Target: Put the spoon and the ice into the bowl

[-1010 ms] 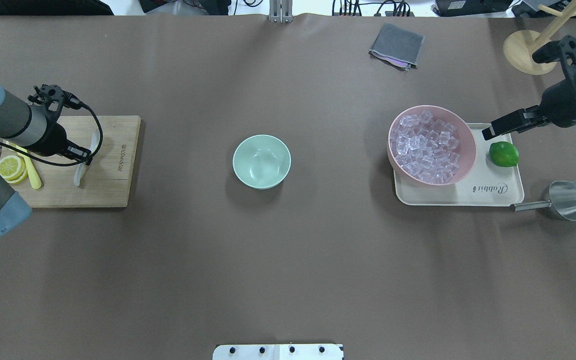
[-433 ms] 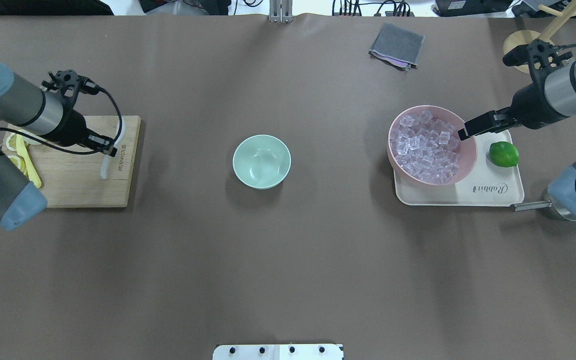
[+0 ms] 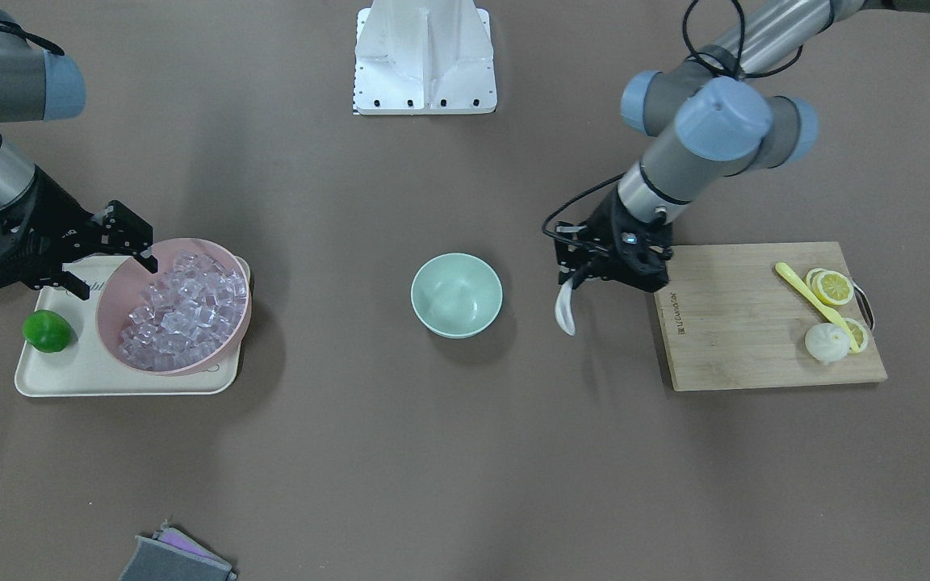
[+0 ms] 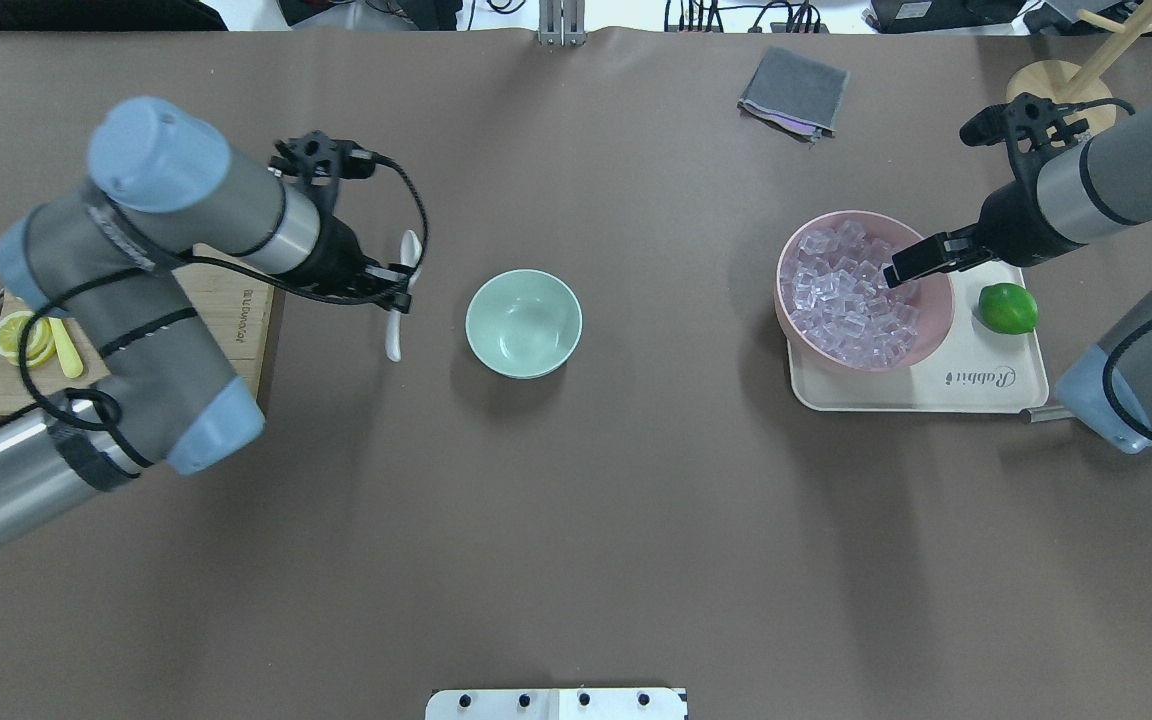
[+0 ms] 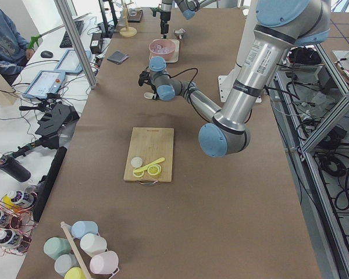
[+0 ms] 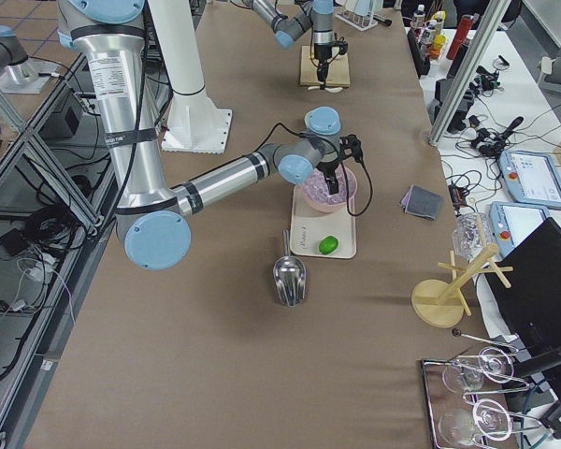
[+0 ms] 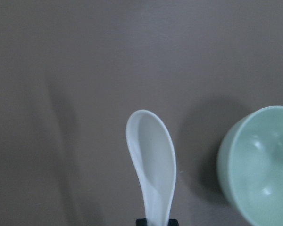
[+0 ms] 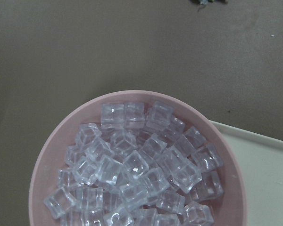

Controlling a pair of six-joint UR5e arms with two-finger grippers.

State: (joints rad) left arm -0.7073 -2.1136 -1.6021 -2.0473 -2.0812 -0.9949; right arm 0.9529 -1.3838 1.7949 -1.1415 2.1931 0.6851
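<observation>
- Cutting board (image 3: 739, 323): far out on the robot's left of the mint-green bowl (image 4: 523, 323), carrying lemon slices (image 3: 833, 286) and a long yellow utensil (image 3: 804, 290)
- Left gripper (image 4: 398, 290): between the cutting board and the mint-green bowl, much nearer the bowl; its fingers are pinched together on the handle end of the spoon (image 4: 394, 338)
- The spoon is white and glossy, with its deep scoop pointing away from the fingers; in the left wrist view it sits just beside the mint-green bowl's rim, over bare table and not over the bowl
- The mint-green bowl stands upright near the middle of the table
- Pink bowl (image 4: 931, 325): well to the robot's right of the mint-green bowl, heaped with clear cubes of ice (image 8: 137, 165); every cube in view lies in that heap
- Right gripper (image 3: 116, 277): above the pink bowl's rim, on the side turned away from the mint-green bowl, with its fingers spread wide apart
- Tray (image 4: 896, 395): under the pink bowl, with a lime (image 4: 1007, 308) on it, farther from the mint-green bowl than the ice
- Grey cloth (image 4: 794, 90): to the robot's right of the mint-green bowl and farther from the robot
</observation>
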